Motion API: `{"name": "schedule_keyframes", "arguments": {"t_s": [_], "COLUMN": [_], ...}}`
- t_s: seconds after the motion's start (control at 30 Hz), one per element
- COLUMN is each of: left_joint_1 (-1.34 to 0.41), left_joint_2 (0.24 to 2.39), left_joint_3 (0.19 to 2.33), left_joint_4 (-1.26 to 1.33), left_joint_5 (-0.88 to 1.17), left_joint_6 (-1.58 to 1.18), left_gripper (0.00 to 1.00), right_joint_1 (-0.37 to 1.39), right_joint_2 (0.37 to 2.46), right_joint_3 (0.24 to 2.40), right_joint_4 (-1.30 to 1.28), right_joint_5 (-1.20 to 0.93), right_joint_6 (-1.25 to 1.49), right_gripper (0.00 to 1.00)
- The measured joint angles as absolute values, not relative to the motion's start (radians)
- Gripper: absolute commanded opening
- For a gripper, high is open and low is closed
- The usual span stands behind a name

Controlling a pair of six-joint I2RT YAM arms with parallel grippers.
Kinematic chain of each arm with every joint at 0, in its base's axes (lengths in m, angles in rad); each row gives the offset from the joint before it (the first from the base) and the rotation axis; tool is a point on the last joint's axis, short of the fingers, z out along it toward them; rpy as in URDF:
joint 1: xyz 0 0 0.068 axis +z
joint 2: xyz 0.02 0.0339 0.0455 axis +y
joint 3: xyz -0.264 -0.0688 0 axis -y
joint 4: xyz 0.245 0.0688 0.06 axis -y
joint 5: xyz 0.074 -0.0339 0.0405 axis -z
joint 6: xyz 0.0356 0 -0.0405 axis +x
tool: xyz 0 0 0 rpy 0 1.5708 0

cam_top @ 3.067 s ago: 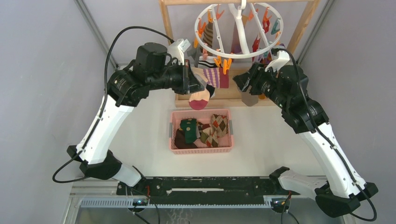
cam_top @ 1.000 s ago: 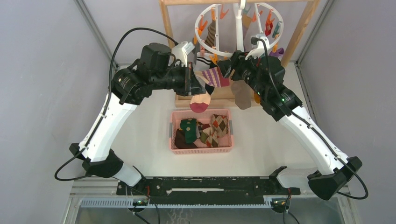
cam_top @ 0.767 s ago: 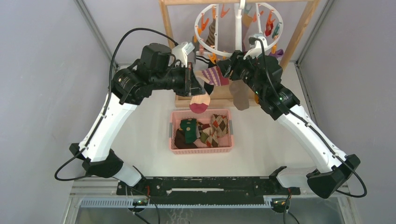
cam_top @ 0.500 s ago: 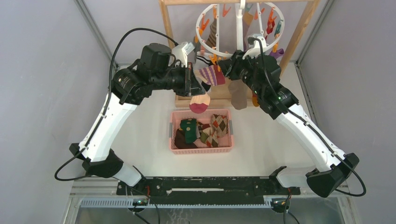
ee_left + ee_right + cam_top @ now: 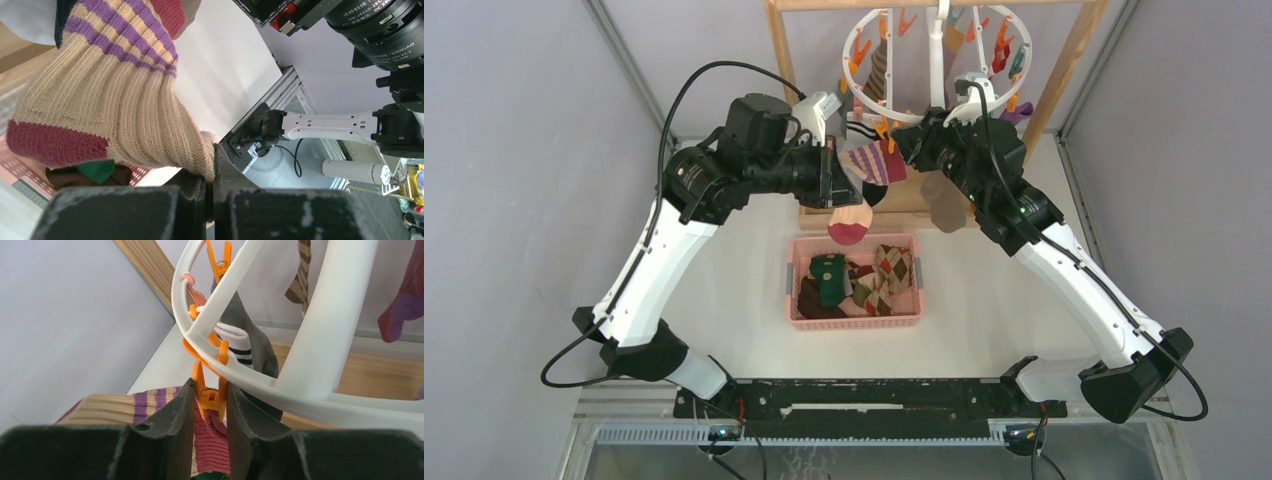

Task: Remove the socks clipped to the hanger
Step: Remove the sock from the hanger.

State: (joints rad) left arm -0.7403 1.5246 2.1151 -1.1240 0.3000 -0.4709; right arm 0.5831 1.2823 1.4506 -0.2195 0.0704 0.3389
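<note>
The white ring hanger [image 5: 1028, 40] hangs from the wooden rack with socks clipped round its rim. A beige sock with purple stripes [image 5: 869, 165] and a red toe stretches down from an orange clip [image 5: 210, 395]. That clip bites the sock's red cuff [image 5: 207, 440]. My left gripper [image 5: 210, 185] is shut on the beige sock [image 5: 115, 100] low on its foot, above the basket. Both fingers of my right gripper [image 5: 210, 407] press the sides of the orange clip under the hanger's rim [image 5: 310, 400]. In the top view the right gripper [image 5: 904, 145] sits at the ring's near edge.
A pink basket [image 5: 854, 320] with several socks stands below the hanger. A grey-brown sock [image 5: 946, 200] dangles beside my right wrist. A grey sock with a white striped cuff [image 5: 250, 345] hangs just behind the clip. The wooden rack post [image 5: 779, 50] stands at the left.
My right gripper's jaws have narrowed onto the orange clip. The grey-brown sock has swung slightly right. The left arm holds still with the striped sock.
</note>
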Motion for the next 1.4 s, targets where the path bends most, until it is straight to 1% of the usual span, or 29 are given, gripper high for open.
{"name": "schedule_keyframes", "arguments": {"t_s": [0.13, 0.23, 0.3, 0.33, 0.47, 0.63, 0.9, 0.97, 1.2, 1.23, 1.27, 1.33, 1.4], "left_joint_1": [-0.740, -0.739, -0.739, -0.739, -0.739, -0.739, -0.739, -0.739, -0.739, -0.739, -0.739, -0.739, -0.739], "left_joint_2": [1.520, 1.513, 1.507, 1.505, 1.504, 1.502, 1.469, 1.459, 1.449, 1.449, 1.449, 1.449, 1.449], "left_joint_3": [2.115, 2.114, 2.114, 2.114, 2.114, 2.112, 2.066, 2.056, 2.049, 2.049, 2.049, 2.049, 2.049], "left_joint_4": [-1.131, -1.133, -1.132, -1.132, -1.132, -1.120, -1.091, -1.085, -1.079, -1.079, -1.079, -1.079, -1.079], "left_joint_5": [0.300, 0.300, 0.300, 0.300, 0.301, 0.316, 0.345, 0.347, 0.349, 0.349, 0.349, 0.349, 0.348], "left_joint_6": [-0.469, -0.466, -0.465, -0.464, -0.463, -0.463, -0.463, -0.463, -0.463, -0.463, -0.463, -0.463, -0.463], "left_gripper": [0.00, 0.00, 0.00, 0.00, 0.00, 0.00, 0.00, 0.00, 0.00, 0.00, 0.00, 0.00, 0.00], "right_joint_1": [0.583, 0.582, 0.582, 0.582, 0.583, 0.587, 0.605, 0.608, 0.612, 0.612, 0.612, 0.611, 0.609], "right_joint_2": [1.282, 1.282, 1.282, 1.282, 1.282, 1.284, 1.310, 1.316, 1.319, 1.319, 1.319, 1.319, 1.319], "right_joint_3": [1.451, 1.451, 1.451, 1.451, 1.451, 1.451, 1.451, 1.451, 1.451, 1.451, 1.451, 1.451, 1.451], "right_joint_4": [-0.220, -0.220, -0.220, -0.220, -0.219, -0.213, -0.195, -0.191, -0.179, -0.178, -0.177, -0.176, -0.176], "right_joint_5": [0.070, 0.070, 0.071, 0.071, 0.078, 0.093, 0.131, 0.143, 0.176, 0.176, 0.176, 0.176, 0.178], "right_joint_6": [0.339, 0.340, 0.341, 0.342, 0.346, 0.350, 0.353, 0.353, 0.354, 0.353, 0.355, 0.354, 0.361], "right_gripper": [0.20, 0.29, 0.41, 0.44, 0.50, 0.54, 0.54, 0.50, 0.26, 0.21, 0.15, 0.06, 0.01]}}
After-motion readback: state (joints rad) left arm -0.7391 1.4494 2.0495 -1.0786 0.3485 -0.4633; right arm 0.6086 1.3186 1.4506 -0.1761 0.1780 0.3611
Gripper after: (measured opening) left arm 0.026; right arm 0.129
